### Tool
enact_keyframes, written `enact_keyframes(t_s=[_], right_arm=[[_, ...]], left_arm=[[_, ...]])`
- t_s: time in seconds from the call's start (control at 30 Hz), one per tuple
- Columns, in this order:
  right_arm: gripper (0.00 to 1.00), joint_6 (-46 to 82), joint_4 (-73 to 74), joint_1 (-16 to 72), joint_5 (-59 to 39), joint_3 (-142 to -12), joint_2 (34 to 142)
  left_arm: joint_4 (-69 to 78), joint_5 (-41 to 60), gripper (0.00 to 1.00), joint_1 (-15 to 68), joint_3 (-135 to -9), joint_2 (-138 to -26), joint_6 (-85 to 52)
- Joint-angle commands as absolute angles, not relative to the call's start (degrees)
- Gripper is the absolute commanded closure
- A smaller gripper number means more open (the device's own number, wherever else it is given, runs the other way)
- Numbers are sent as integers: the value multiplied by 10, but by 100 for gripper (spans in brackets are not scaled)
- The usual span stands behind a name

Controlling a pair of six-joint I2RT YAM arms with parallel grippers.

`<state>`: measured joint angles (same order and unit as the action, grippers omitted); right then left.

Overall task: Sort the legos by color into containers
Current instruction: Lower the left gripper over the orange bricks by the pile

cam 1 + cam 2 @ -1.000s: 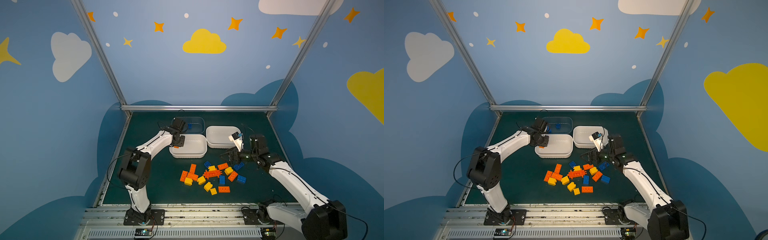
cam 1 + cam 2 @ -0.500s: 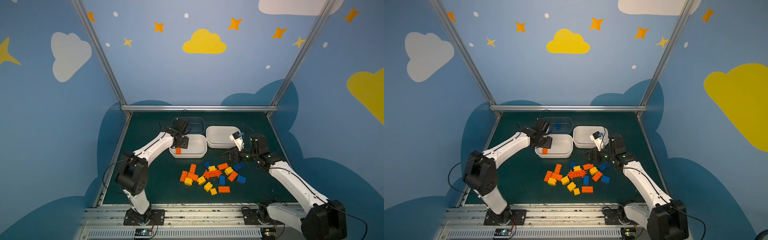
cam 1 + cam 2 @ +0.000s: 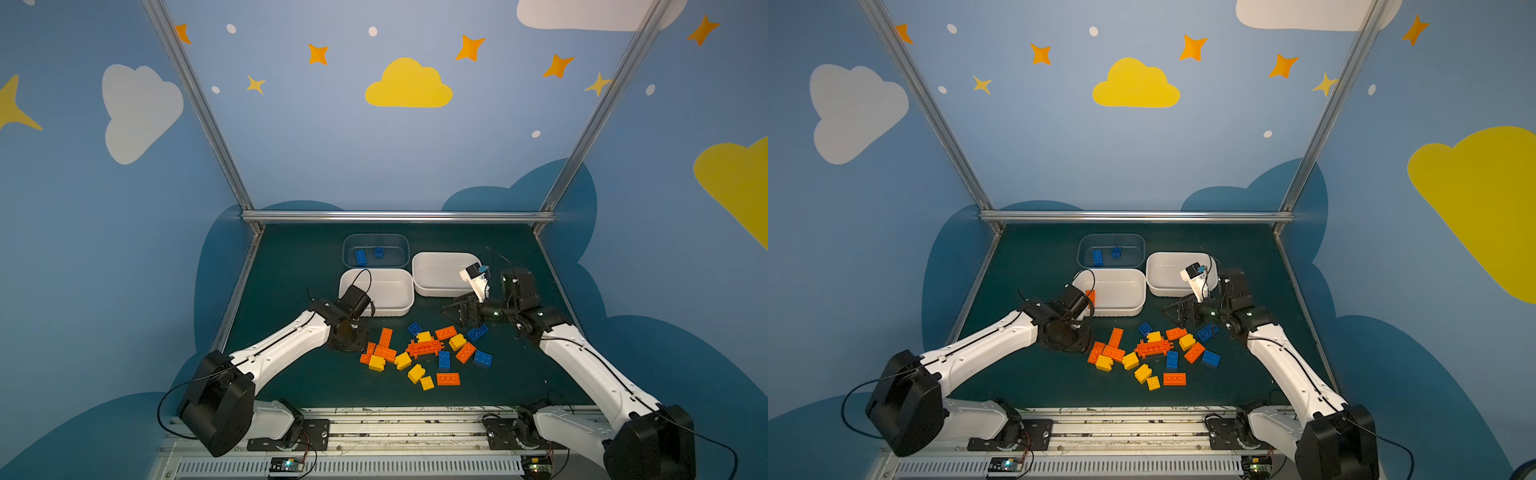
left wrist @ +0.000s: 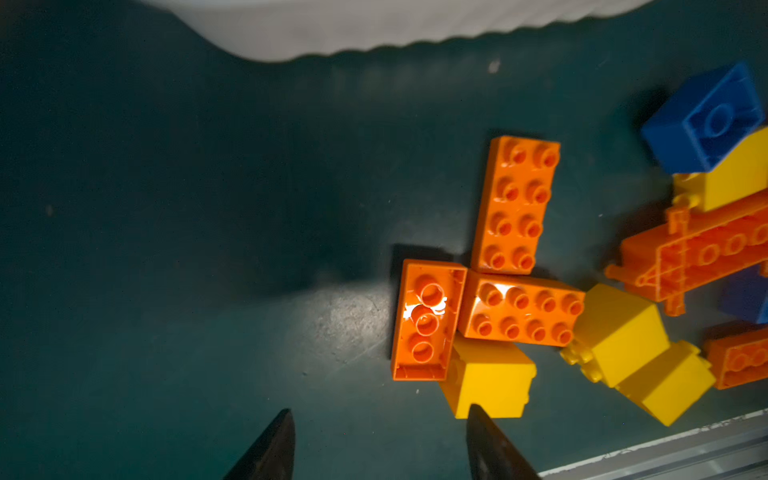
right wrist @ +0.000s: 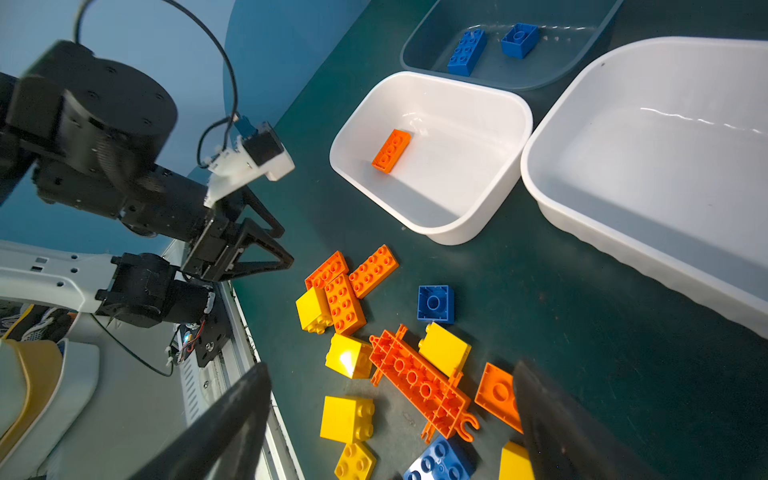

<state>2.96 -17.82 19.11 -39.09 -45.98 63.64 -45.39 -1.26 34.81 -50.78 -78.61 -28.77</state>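
Holds both tools spread and empty at the loose legos (image 3: 419, 353) heaped near the bench's (image 3: 291, 266) front edge, left tool (image 4: 379, 411) beside an upturned orange brick (image 4: 426, 320), right tool (image 5: 390, 368) above the orange lattice piece (image 5: 419, 386), with another orange brick (image 5: 390, 150) inside a white tub (image 5: 457, 174) and two blue bricks (image 5: 467, 52) inside the transparent tub (image 5: 561, 58) behind.

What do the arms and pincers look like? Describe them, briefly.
The left arm and right arm have white shells with black joints and shoulder blocks, and thin black cables looping alongside. The left pincer and right pincer are black, with open triangular-frame fingers tapering to points.
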Motion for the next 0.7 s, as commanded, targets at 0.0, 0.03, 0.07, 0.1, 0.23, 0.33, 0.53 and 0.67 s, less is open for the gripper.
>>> enact_keyframes(t_s=[0.0,0.03,0.07,0.1,0.23,0.33,0.53,0.67], right_arm=[[10,24,-185,188,-401,-454,622],[10,23,-188,188,-399,-453,620],[10,24,-188,188,-397,-451,619],[10,24,-188,189,-397,-449,617],[10,25,-187,188,-401,-446,613],[10,24,-192,188,-397,-443,609],[10,27,-192,188,-394,-438,605],[10,28,-194,187,-393,-437,601]], left_arm=[[-412,9,36,356,-502,-813,-297],[-404,10,36,361,-501,-824,-296],[-396,10,36,364,-502,-835,-294],[-390,11,36,364,-501,-843,-293],[-374,15,36,369,-510,-871,-291],[-369,22,35,376,-513,-882,-291],[-358,26,36,381,-505,-900,-293],[-373,11,36,385,-515,-903,-292]])
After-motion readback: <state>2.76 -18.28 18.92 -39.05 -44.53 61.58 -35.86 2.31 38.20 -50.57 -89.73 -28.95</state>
